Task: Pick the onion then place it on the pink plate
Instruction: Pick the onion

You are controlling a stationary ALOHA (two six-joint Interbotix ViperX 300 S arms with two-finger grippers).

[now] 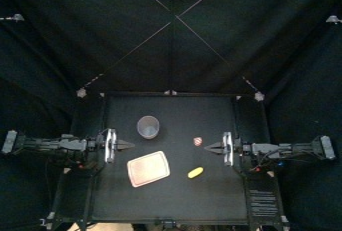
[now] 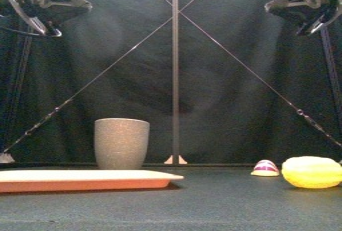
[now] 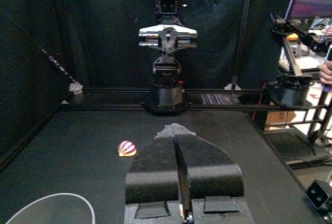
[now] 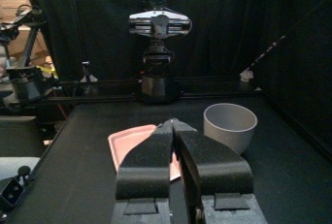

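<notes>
The onion (image 1: 198,141) is a small pink-and-white striped toy lying on the table right of centre; it also shows low in the front view (image 2: 266,168) and in the left wrist view (image 3: 126,148). The flat pink plate (image 1: 147,168) lies near the front, left of centre (image 2: 87,179), apart from the onion (image 4: 127,143). My left gripper (image 1: 130,146) hangs at the table's left side with jaws shut (image 3: 180,131) on nothing. My right gripper (image 1: 211,147) hangs just right of the onion, above the table, jaws shut (image 4: 174,124) and empty.
A tall grey speckled cup (image 1: 148,126) stands behind the plate (image 2: 122,142) (image 4: 230,126). A yellow toy (image 1: 195,172) lies in front of the onion, right of the plate (image 2: 311,171).
</notes>
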